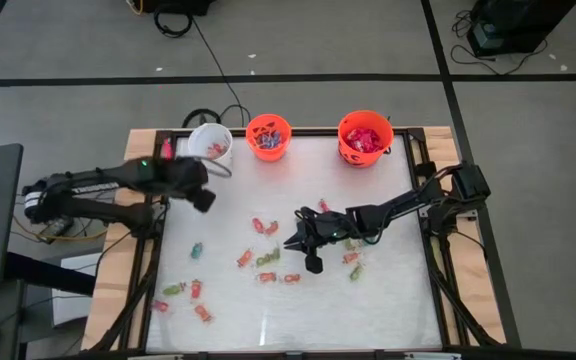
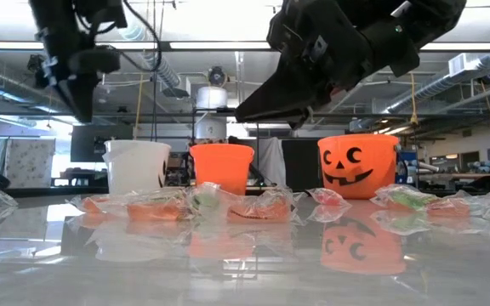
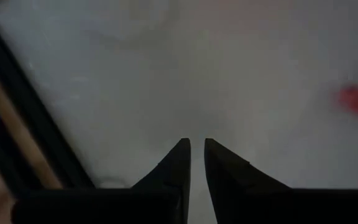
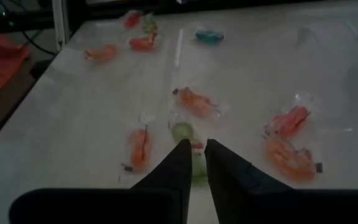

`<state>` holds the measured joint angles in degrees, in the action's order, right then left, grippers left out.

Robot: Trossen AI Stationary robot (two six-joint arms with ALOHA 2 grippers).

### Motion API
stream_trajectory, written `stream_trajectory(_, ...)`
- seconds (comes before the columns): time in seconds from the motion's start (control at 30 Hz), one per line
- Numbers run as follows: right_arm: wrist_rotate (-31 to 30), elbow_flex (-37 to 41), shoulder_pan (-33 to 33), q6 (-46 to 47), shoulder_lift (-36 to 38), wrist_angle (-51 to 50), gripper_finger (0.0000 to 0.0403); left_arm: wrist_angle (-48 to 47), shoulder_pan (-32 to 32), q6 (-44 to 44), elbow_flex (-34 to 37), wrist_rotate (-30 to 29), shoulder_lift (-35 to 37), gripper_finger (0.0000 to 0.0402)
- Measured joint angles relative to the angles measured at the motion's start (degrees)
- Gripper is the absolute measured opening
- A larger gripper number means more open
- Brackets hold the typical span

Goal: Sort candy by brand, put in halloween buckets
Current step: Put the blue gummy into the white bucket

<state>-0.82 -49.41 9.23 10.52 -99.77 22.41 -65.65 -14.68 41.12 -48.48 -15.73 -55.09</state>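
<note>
Three halloween buckets stand along the table's far edge: a white one (image 1: pixel 211 143), a small orange one (image 1: pixel 268 136) and a larger orange one (image 1: pixel 365 137) with a jack-o'-lantern face (image 2: pixel 357 166). All hold candy. Several wrapped candy pieces (image 1: pixel 266 258) lie scattered over the middle and near left of the table. My left gripper (image 1: pixel 205 199) hangs above the table just near of the white bucket; its fingers (image 3: pixel 194 144) stand a narrow gap apart with nothing between them. My right gripper (image 1: pixel 290 243) hovers over the scattered candy, its fingers (image 4: pixel 194 144) also a narrow gap apart and empty, above a green piece (image 4: pixel 182 132).
A wooden frame (image 1: pixel 118 260) with black rails borders the white table sheet. Cables (image 1: pixel 208 115) lie behind the white bucket. Between the bucket row and the candy, and along the table's near right, the sheet (image 1: pixel 388 300) shows bare.
</note>
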Motion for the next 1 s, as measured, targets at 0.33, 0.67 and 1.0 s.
stream_trajectory(0.33,-0.72,0.00,0.50,-0.04,0.00,0.26,0.0062,10.95,13.35,9.12,7.71,3.94,-4.37,0.0050)
stream_trajectory(0.67,-1.17,0.00,0.89,0.02,0.00,0.74,0.0062,20.84,22.91,10.98,7.64,2.55,-6.20,0.0050)
stream_trajectory(1.0,-1.29,0.00,1.62,-0.13,0.00,0.49,0.0062,24.31,33.25,19.09,7.70,1.21,-13.16,0.0050)
